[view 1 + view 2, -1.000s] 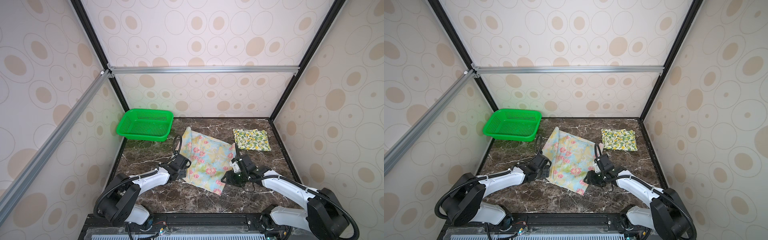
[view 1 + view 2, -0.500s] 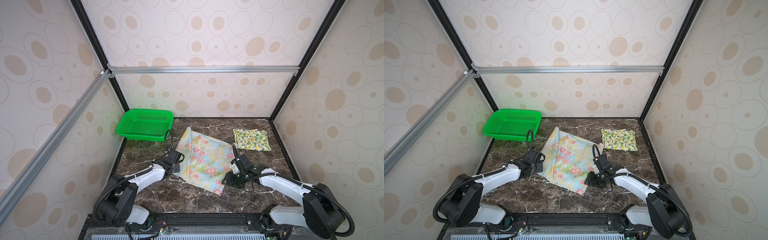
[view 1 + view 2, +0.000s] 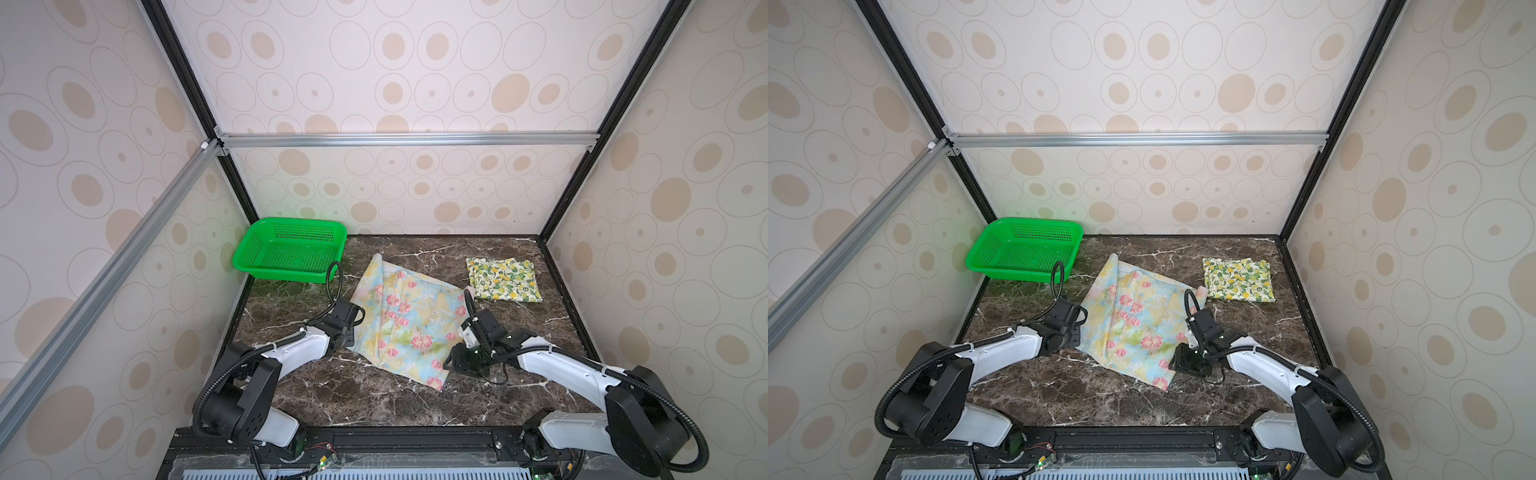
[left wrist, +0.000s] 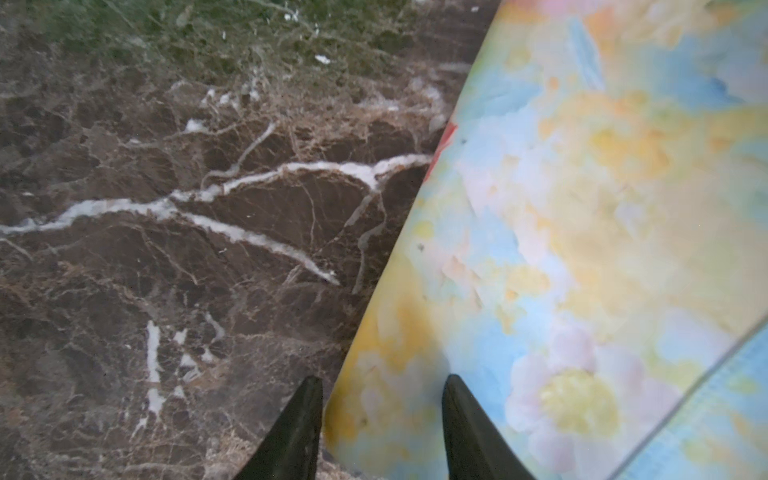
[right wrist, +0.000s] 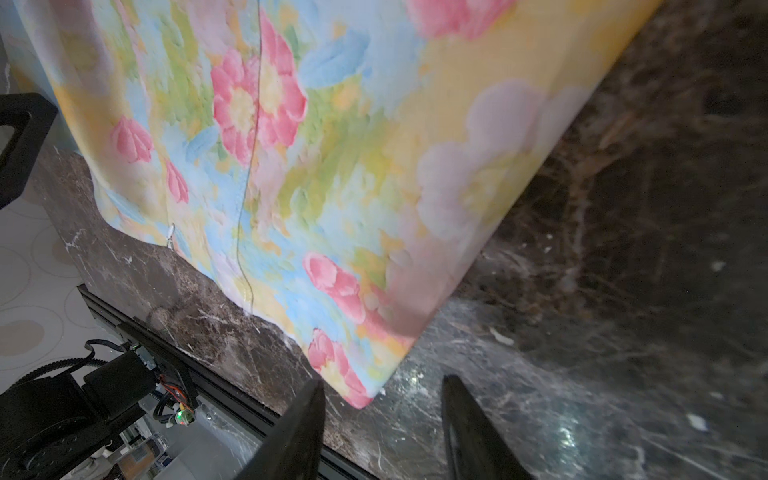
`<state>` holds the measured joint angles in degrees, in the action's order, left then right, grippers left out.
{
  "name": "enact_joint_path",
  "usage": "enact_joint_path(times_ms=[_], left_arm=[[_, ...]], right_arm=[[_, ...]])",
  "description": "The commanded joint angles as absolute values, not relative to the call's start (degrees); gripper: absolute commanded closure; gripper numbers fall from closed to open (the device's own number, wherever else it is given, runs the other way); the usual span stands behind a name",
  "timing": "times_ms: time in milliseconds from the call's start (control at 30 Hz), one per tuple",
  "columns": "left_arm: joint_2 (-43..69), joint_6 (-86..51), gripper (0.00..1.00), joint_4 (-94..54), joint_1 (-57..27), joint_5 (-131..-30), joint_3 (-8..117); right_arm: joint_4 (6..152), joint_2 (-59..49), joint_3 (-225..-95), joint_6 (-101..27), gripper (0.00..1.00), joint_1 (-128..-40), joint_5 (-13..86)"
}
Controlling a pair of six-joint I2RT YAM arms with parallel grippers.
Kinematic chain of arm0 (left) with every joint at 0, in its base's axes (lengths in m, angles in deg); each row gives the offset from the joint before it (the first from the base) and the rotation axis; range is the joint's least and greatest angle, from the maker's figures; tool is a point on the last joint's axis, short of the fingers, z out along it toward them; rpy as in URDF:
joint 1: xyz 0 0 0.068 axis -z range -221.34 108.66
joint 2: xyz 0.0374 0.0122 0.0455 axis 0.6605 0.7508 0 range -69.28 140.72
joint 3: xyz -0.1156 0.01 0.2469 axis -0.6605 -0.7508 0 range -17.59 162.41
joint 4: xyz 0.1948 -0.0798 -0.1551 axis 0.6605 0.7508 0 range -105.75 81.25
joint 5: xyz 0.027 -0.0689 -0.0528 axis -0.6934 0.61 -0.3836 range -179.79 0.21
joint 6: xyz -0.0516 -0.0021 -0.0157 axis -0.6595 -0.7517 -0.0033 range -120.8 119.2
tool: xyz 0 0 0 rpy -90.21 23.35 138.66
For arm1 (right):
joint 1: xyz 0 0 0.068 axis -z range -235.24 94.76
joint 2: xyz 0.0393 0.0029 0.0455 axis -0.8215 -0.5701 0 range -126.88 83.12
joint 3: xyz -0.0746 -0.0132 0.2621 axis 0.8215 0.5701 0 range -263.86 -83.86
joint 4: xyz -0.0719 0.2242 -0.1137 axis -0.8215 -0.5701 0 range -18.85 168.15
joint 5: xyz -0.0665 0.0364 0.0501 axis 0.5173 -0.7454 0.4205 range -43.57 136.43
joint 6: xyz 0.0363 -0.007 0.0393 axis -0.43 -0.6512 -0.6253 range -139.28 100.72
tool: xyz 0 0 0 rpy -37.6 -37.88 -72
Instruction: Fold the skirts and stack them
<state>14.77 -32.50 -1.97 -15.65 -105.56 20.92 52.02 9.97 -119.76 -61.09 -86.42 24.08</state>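
The pastel skirt with pink flowers (image 3: 409, 328) (image 3: 1133, 328) lies spread flat and askew in the middle of the marble table. My left gripper (image 3: 353, 318) (image 3: 1079, 322) sits at its left edge. In the left wrist view that gripper (image 4: 382, 399) is open, one finger on marble, the other over the cloth edge (image 4: 395, 407). My right gripper (image 3: 453, 365) (image 3: 1177, 361) is low beside the skirt's near right corner. It (image 5: 382, 399) is open, with the corner tip (image 5: 361, 399) just ahead of the fingers. The lemon skirt (image 3: 503, 279) (image 3: 1239, 279) lies folded at the back right.
A green perforated basket (image 3: 299, 222) (image 3: 1038, 222) stands at the back left corner, close behind the left arm's cable loop. Patterned walls close in three sides of the table (image 3: 374, 399). A black rail (image 5: 208, 374) runs along its front edge.
My left gripper has slid a little back and left to the skirt's left edge, and its jaws have narrowed. The right gripper has eased toward the near corner, narrowing slightly.
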Motion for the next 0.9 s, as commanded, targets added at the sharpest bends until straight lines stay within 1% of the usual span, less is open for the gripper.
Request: enact_joint_path(times_ms=[0,67,200,333,400,533,600,800,867], left_arm=[[15.9,-32.7,0.56,-1.8,-15.9,-106.7,20.6],[16.4,-32.7,0.56,-1.6,-16.0,-107.0,20.7],[17.2,-32.8,0.65,-1.8,-16.0,-107.4,20.7],[17.4,-32.8,0.85,-1.5,-16.1,-107.1,20.9],[16.9,-32.7,1.00,-1.3,-16.1,-106.9,20.9],[14.7,-32.8,1.00,0.1,-16.1,-106.9,21.6],[13.1,-32.8,1.00,1.1,-16.1,-106.8,22.1],[8.3,-33.6,1.00,2.2,-16.2,-105.7,22.9],[7.4,-34.0,1.00,2.0,-16.3,-104.8,22.9]], right_arm=[[52.0,8.8,-120.3,-61.8,0.53,-86.9,23.5],[52.6,8.2,-120.4,-62.0,0.53,-86.9,22.9],[53.1,7.3,-120.7,-61.9,0.54,-87.1,22.4],[52.0,7.1,-121.2,-61.4,0.55,-87.2,22.4],[50.7,7.4,-121.6,-60.8,0.56,-87.5,23.1],[48.1,8.2,-122.6,-60.4,0.60,-88.2,24.3],[47.7,8.6,-122.7,-60.7,0.60,-88.8,24.1],[49.2,7.1,-121.8,-62.7,0.49,-91.2,23.3],[50.0,6.4,-122.0,-63.4,0.49,-92.6,23.4]])
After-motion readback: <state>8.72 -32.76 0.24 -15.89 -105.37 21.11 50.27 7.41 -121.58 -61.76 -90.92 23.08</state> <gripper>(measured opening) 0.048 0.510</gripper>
